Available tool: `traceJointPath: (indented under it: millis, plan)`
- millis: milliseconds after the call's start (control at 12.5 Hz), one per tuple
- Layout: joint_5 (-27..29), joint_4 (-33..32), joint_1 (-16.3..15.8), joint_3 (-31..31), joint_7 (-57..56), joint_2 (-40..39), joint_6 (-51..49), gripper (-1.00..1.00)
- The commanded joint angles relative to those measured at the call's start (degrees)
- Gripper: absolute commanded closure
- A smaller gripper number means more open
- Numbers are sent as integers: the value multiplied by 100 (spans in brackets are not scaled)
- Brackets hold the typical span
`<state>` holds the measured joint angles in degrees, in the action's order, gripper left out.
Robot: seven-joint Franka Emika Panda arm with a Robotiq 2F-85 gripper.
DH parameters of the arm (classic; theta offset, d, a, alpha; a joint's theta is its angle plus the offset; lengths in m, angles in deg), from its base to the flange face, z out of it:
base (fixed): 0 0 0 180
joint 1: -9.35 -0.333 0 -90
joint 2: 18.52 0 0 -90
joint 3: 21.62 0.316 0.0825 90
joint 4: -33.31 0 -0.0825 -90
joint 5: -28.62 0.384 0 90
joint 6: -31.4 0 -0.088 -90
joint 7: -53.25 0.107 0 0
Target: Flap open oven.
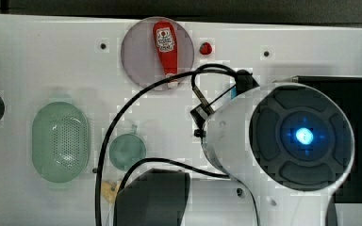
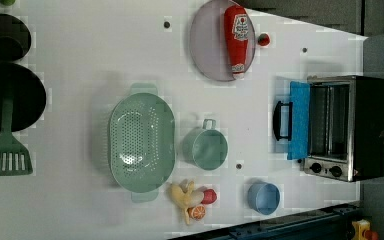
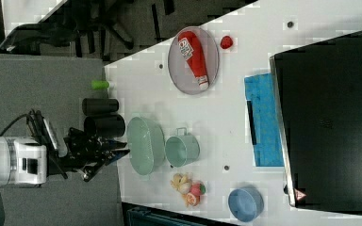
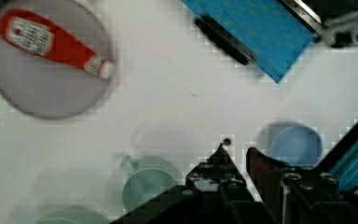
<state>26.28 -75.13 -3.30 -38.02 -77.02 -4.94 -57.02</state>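
One ketchup bottle (image 2: 237,39), label unreadable; oven (image 2: 341,127) door down.

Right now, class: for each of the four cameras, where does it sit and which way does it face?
Top view: overhead, looking down past the arm's body.
Left view: high, facing the oven with its door down.
Right view: high, behind the oven; arm over the table.
Wrist view: looking down past the gripper.
All share the ketchup bottle.

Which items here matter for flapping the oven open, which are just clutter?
Job: oven, its blue door already down, bar handle, gripper.
Clutter: ketchup bottle on plate, colander, green cup, blue bowl, spatula.
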Motion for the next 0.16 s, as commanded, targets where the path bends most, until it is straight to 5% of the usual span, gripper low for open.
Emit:
traceJointPath:
  millis: [80,160]
  plan:
    - [-55,102,-24,4,483,74,-103,65]
    - [-55,101,-14,-15,483,75,-99,65]
